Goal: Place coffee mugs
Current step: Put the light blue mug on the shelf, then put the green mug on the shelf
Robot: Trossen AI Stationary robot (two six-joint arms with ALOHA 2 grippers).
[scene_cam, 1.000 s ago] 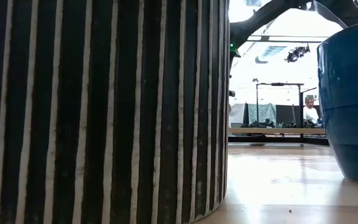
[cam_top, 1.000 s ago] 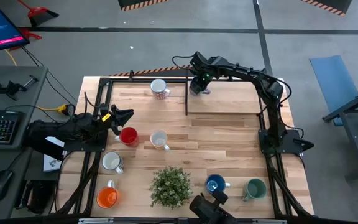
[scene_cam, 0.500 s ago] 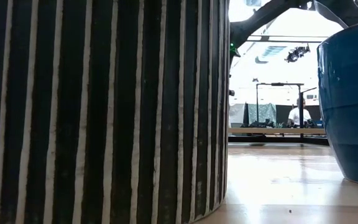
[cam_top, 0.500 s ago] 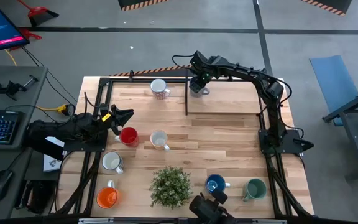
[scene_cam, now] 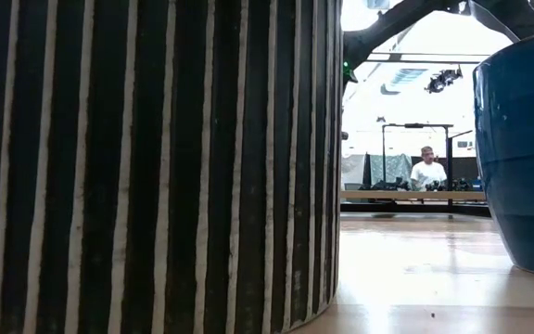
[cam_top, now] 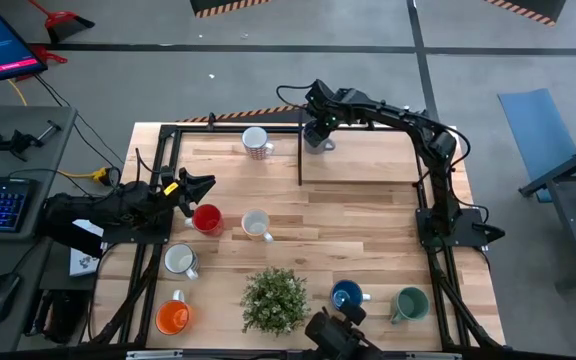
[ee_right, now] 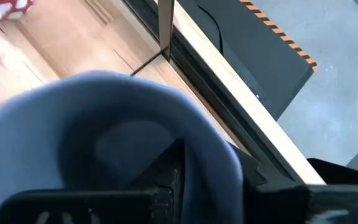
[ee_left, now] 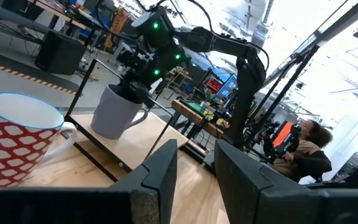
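We see R gripper (cam_top: 318, 137) opening at rim of small lavender-blue ceramic mug (ee_left: 118, 111) at wooden table's (cam_top: 368, 215) far edge; L gripper (cam_top: 204, 184) near red ceramic mug (cam_top: 207, 219), fingers apart.

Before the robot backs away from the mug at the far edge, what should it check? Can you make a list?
1. Right end effector is letting go of the lavender mug's rim: ok.
2. Mug upright: ok.
3. Mug bottom resting on the raised board: cannot tell.
4. Space around it: the patterned mug stands apart: ok.
5. Left end effector out of the way, beside the red mug: ok.
6. Distance from the table's far edge: close, cannot tell if safe.
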